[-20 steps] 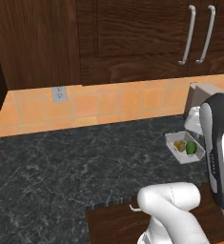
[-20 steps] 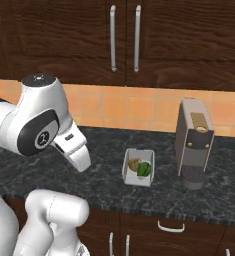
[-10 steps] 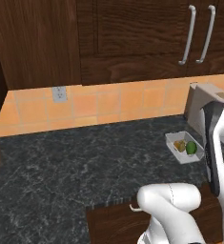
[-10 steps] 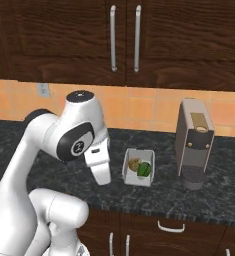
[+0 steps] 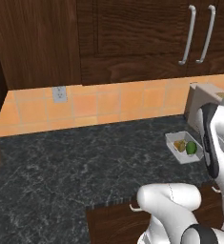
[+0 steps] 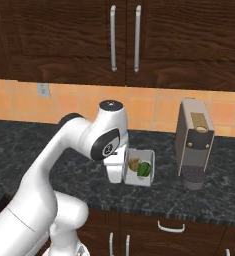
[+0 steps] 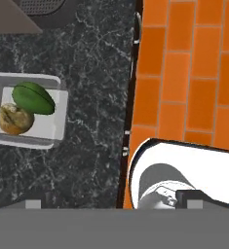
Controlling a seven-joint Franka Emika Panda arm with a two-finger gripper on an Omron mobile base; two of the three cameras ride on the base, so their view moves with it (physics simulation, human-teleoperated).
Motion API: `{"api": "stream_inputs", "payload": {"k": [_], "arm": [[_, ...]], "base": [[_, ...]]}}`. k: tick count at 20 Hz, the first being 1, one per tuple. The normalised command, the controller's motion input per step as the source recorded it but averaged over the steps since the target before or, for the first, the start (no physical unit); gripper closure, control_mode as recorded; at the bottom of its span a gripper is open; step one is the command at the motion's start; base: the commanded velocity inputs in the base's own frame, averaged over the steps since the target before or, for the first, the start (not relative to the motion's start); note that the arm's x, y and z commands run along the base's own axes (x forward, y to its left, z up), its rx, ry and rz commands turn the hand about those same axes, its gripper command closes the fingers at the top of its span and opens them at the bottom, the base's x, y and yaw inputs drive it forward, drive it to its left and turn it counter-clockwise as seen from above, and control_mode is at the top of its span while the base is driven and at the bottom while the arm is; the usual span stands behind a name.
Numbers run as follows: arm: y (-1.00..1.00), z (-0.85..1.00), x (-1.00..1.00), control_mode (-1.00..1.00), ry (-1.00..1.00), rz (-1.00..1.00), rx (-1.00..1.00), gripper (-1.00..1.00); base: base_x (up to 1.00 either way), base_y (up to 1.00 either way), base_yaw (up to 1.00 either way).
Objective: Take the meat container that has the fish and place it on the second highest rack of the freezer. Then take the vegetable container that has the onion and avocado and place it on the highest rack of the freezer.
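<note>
Swung rightward, arm (image 6: 84, 150) now screens the vegetable container's (image 6: 139, 169) left edge — coffee machine (image 6: 194, 142) beside it, end effector apart.

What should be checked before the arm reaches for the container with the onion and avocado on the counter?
1. Container upright on the black counter: ok.
2. Onion and avocado both inside it, side by side: ok.
3. Jaws open and empty: ok. In the hand view the two finger tips stand far apart with nothing between them.
4. Gripper lined up over the container: not ok. In the hand view the container sits off at the left edge, not between the tips.
5. Room beside the coffee machine: ok. A strip of bare counter separates the two.
6. Freezer open and its highest rack free: cannot tell.
</note>
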Motion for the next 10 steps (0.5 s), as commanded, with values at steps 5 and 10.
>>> {"api": "stream_inputs", "payload": {"k": [5,10], "arm": [[-0.22,-0.29,0.78,-1.00,0.10,0.00,-0.01,-1.00],[-0.34,-0.27,0.15,-1.00,0.06,0.01,-0.01,-1.00]], "base": [[0.00,0.00,0.00],[0.00,0.00,0.00]]}}
